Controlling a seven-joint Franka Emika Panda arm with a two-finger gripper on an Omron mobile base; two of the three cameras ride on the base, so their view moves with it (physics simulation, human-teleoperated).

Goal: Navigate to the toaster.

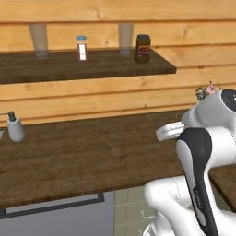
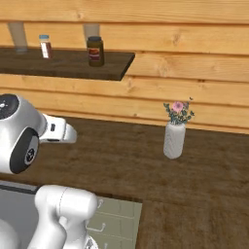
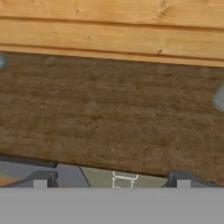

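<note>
The toaster is out of view. My gripper [image 3: 112,180] hangs near the front edge of a dark wooden counter [image 3: 109,113] and looks across it at the plank wall. Its two dark fingertips [image 3: 41,179] stand far apart with nothing between them, so it is open. The white arm [image 1: 198,156] rises in front of the counter.
A grey soap dispenser [image 1: 15,129] stands at the counter's left. A white vase with pink flowers [image 2: 174,138] stands at its right. The wall shelf [image 1: 92,64] holds a dark jar [image 1: 142,48], a small spice bottle [image 1: 82,48] and two glasses [image 1: 38,39]. Pale cabinet fronts [image 2: 116,219] lie below.
</note>
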